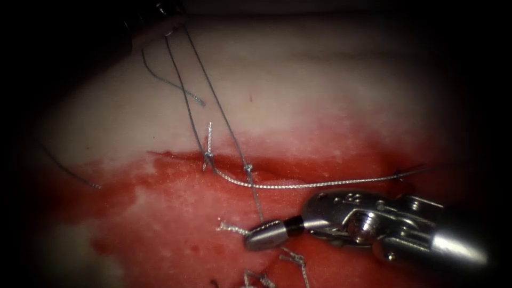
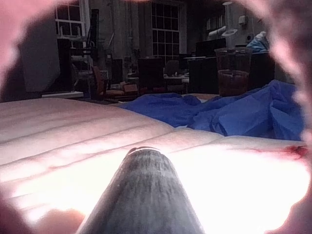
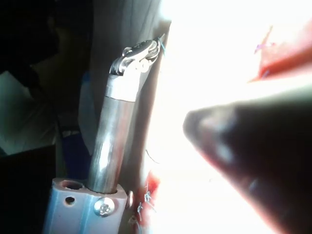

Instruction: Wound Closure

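Grey braided thread (image 1: 218, 114) is what matters here. One taut strand crosses the cut (image 1: 170, 155) at a small knot (image 1: 248, 168). Below the cut it ends at the right tool (image 1: 264, 236), whose jaws are pressed together and seem to pinch that lower end. Above the cut the strand climbs slantwise to the left tool (image 1: 160, 9), which sits well above the cut and toward its left end. A second strand rises beside it from another knot (image 1: 207, 157), which lies on the cut nearer that same end. Both strands converge on the left tool, but whether it grips them I cannot tell.

The held strand's long axis runs steeply across the cut, not along it, with one tool at each end. The right tool is much the nearer to the cut, just below its middle. It points along the cut toward its left end, roughly square to the strand.

A loose tail (image 1: 330, 184) sweeps from the knots along the cut's lower edge toward its right end. Cut ends of thread (image 1: 232, 228) lie beside and below the right tool, on the red fluid (image 1: 176, 213) that covers the tissue (image 1: 330, 80) below the cut. Where the needle lies I cannot tell.
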{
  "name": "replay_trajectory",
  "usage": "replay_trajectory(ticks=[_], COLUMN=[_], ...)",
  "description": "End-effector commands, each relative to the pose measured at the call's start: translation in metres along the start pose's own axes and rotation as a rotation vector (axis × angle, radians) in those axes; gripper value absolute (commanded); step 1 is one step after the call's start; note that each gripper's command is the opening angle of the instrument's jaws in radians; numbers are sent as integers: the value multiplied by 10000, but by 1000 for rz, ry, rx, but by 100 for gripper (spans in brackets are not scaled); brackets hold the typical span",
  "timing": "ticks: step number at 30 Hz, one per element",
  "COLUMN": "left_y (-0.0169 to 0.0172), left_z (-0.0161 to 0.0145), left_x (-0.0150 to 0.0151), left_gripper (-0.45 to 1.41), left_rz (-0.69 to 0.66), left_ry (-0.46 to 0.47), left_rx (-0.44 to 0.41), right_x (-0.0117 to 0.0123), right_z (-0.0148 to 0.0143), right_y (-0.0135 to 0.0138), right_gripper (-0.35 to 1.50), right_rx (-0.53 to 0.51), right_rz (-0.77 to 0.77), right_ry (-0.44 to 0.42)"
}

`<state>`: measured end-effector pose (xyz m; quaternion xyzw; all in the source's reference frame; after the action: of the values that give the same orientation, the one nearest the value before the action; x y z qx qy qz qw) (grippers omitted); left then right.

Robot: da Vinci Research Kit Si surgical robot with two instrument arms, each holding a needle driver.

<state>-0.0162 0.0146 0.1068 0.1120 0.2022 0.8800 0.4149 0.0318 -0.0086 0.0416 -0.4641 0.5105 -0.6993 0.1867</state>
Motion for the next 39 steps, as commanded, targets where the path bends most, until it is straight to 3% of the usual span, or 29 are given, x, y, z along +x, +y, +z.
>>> replay_trajectory(ticks=[1,31,33,34,35,37,38,39], left_y=[-13,-12,-12,-11,-10,-7,-6,-6], left_z=[-5,13,13,11,9,-5,-11,-11], left_x=[12,10,10,8,6,-6,-8,-8], left_gripper=[-45,-45,-45,-45,-45,-45,-45,-45], left_rz=[-9,-49,-48,-51,-55,-58,-70,-70], left_ry=[5,-30,-28,-34,-43,-56,-57,-57], left_rx=[4,7,6,-30,-59,-197,-249,-249], right_x=[-15,4,3,-2,-7,-14,-16,-16], right_z=[2,20,19,17,12,-4,-9,-9], right_y=[1,7,6,5,4,4,4,4], right_gripper=[-35,-35,-35,-35,-5,34,46,46], right_rx=[-3,-46,-40,26,65,73,65,65], right_rz=[-8,-33,-26,-17,-9,13,18,18], right_ry=[-3,47,42,-5,-44,-68,-65,-65])
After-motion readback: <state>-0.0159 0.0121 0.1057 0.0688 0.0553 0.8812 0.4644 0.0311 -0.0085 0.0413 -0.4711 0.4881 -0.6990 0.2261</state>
